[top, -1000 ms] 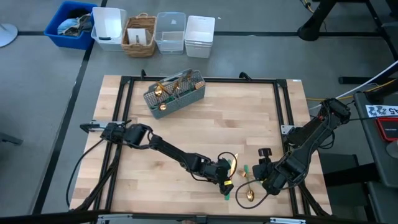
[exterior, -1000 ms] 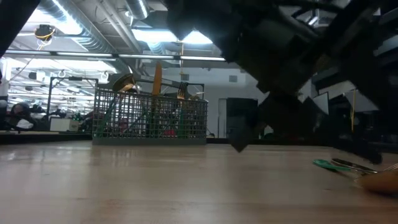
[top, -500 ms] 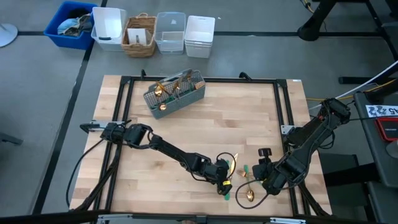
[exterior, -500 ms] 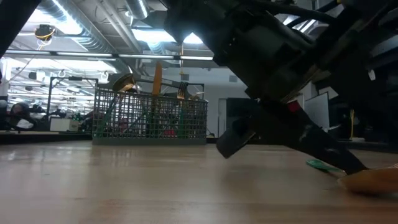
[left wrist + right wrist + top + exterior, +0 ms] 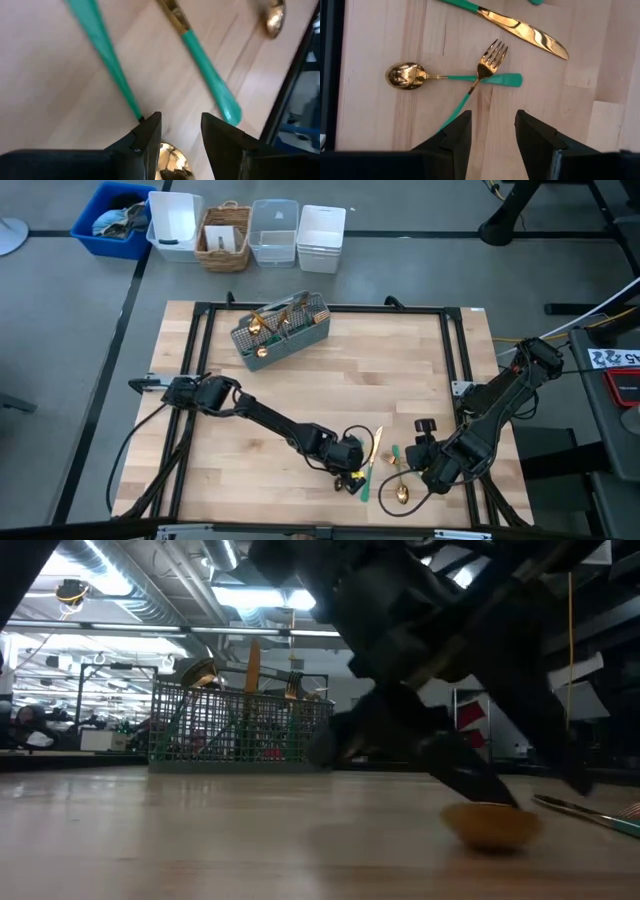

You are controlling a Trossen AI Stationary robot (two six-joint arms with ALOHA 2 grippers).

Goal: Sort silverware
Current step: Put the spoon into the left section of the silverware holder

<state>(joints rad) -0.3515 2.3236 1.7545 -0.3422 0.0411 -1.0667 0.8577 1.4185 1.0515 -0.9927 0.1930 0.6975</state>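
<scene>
My left gripper (image 5: 354,480) is low over the table's near middle, slanting down, part open around a spoon with a gold bowl (image 5: 490,825). The spoon's teal handle (image 5: 102,55) runs forward past the fingertips. Just to its right a gold-bladed knife (image 5: 373,452) lies flat on the wood. A second spoon (image 5: 402,75) and a fork (image 5: 492,57) lie crossed beyond the knife. My right gripper (image 5: 428,465) hangs open above them, touching nothing. The grey mesh caddy (image 5: 281,330) stands at the far left with several pieces upright in it. My left gripper has the spoon's gold bowl (image 5: 171,159) between its two fingers, well back from their tips. The fingers slant down from the table's left and lie along the spoon. The bowl's underside rests on the table. I cannot tell whether both fingers touch the bowl.
A row of bins stands beyond the far edge: a blue one (image 5: 115,215), a white one (image 5: 172,222), a wicker basket (image 5: 225,235), a clear tub (image 5: 275,230) and a white tub (image 5: 321,235). A black frame (image 5: 455,380) borders the wooden top.
My left gripper has tipped and gone a little toward the table's left edge. The spoon's bowl has slid leftward along the table with it. The knife, the fork and the other spoon lie where they were.
</scene>
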